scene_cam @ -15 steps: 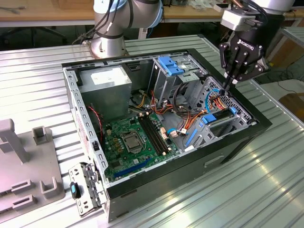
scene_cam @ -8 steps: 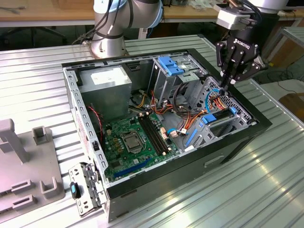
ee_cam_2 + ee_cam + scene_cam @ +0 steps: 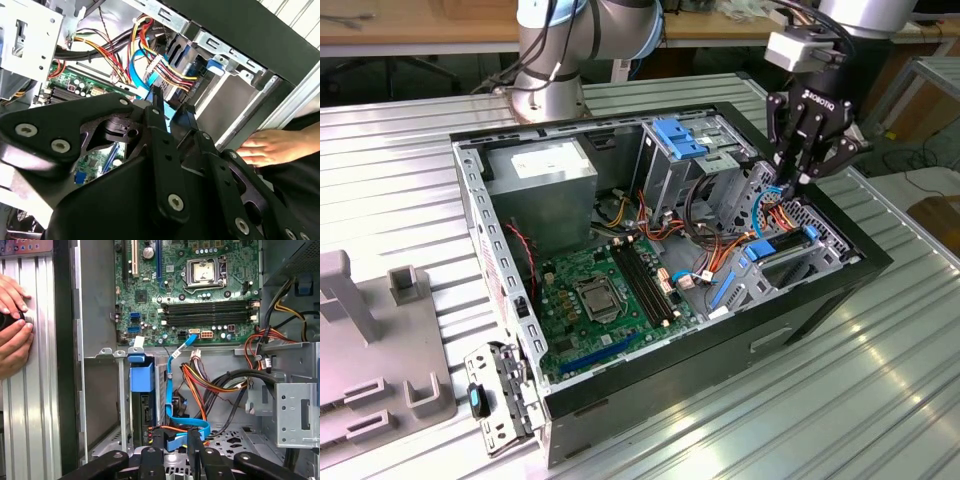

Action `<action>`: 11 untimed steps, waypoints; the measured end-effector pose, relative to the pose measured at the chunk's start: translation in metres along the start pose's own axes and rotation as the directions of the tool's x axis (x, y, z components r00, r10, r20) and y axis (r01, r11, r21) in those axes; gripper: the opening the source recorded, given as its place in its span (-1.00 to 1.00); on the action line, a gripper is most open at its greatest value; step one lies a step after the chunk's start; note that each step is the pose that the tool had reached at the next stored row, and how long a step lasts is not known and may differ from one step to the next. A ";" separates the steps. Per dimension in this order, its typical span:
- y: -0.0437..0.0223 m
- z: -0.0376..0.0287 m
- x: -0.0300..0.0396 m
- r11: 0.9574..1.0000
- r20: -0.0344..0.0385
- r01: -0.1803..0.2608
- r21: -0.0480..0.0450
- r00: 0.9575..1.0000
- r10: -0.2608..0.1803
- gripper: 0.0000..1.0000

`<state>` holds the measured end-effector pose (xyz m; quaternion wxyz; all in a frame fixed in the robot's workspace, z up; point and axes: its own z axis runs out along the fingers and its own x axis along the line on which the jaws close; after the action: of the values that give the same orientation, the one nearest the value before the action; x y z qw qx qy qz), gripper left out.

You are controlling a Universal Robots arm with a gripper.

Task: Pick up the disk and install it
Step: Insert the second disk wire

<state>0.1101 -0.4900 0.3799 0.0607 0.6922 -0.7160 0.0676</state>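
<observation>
Ribbed metal table (image 3: 880,380), hand (image 3: 802,178), wooden benches (image 3: 420,30)

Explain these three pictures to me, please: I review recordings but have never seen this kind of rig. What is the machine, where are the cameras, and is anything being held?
The machine is one robot arm with a black gripper at its end. The exterior view is shot from off the arm: an opened computer case lies on a ribbed metal table, the gripper hanging over the drive bay on the exterior view's right. Both wrist views come from cameras riding on the arm, looking past the gripper into the case. The disk, with its blue carrier, already sits in the bay among the cables. The gripper's fingers look closed together above it with nothing between them. A person's hand rests beside the case.
</observation>
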 end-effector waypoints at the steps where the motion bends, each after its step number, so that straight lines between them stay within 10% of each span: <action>1: 0.0000 0.0001 -0.0001 1.000 -0.007 0.000 0.001 1.000 0.000 -0.34; 7: 0.0000 0.0009 -0.0008 1.000 -0.089 0.001 0.003 0.996 0.000 -0.34; 11: 0.0001 0.0050 -0.0015 1.000 -0.095 0.000 0.004 0.996 0.000 -0.34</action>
<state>0.1101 -0.4895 0.3747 0.0932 0.6885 -0.7120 0.1017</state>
